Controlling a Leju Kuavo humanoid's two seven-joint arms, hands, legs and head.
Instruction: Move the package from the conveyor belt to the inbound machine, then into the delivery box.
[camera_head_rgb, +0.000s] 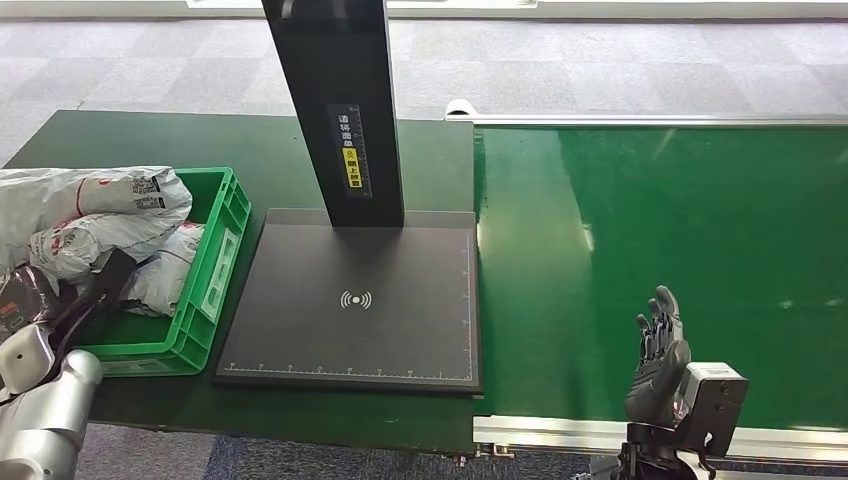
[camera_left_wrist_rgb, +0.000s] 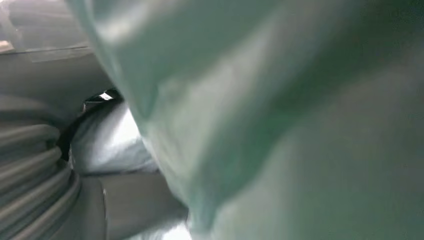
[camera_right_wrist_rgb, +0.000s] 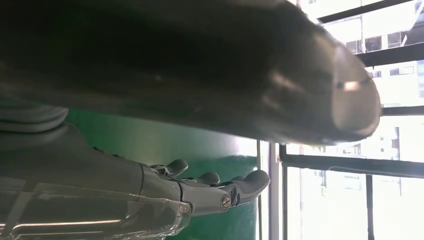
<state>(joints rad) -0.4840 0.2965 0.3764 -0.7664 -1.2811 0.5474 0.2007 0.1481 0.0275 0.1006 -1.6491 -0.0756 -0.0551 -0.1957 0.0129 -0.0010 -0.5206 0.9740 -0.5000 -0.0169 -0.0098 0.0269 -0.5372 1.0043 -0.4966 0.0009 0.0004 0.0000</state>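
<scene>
Several white and grey plastic-wrapped packages (camera_head_rgb: 95, 215) are piled in the green delivery box (camera_head_rgb: 215, 270) at the left. My left arm (camera_head_rgb: 45, 400) reaches in from the lower left, and its dark hand (camera_head_rgb: 108, 275) lies among the packages, largely hidden. In the left wrist view a blurred pale wrapper (camera_left_wrist_rgb: 260, 125) sits right against the camera, beside the ribbed cover (camera_left_wrist_rgb: 30, 170). My right hand (camera_head_rgb: 660, 355) stands upright with fingers apart and nothing in it, over the near edge of the green conveyor belt (camera_head_rgb: 660, 220); its fingers (camera_right_wrist_rgb: 220, 187) are extended.
The inbound machine's black scanning plate (camera_head_rgb: 350, 340) lies between box and belt, with a black post (camera_head_rgb: 335, 100) rising from its back. A silver rail (camera_head_rgb: 560, 432) edges the belt's front. Grey carpet tiles (camera_head_rgb: 600, 65) lie beyond the table.
</scene>
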